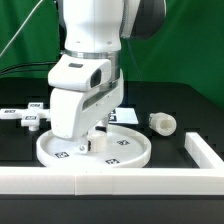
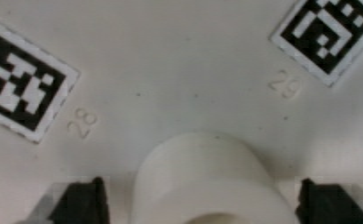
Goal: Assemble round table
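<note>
Claw (image 2: pixel 204 205) hung released astride a white post (image 2: pixel 204 170) on the tagged, rimmed round disc (image 1: pixel 135 152); we saw a cylinder (image 1: pixel 162 122) at three o'clock, cross-shaped foot (image 1: pixel 30 116) at nine.

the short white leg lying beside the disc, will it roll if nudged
Probably: the leg looks cylindrical and lies on its side, so a nudge may roll it. It looks like rigid plastic, likely light, and smooth enough to slip.
</note>
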Action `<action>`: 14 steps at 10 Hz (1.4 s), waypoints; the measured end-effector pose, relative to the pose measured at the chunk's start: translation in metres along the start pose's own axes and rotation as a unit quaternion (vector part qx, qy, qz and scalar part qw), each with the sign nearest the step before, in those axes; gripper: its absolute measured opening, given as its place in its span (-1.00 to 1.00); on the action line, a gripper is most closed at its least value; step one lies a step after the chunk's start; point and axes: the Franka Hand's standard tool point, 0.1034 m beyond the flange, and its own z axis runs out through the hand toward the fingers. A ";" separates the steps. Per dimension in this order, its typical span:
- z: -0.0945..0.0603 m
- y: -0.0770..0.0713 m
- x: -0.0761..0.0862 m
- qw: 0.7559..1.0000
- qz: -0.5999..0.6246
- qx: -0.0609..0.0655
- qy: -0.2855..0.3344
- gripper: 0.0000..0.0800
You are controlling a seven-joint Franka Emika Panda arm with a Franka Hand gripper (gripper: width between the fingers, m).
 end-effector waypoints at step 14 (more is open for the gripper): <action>0.000 -0.001 0.038 1.000 -0.023 -0.005 0.009 0.02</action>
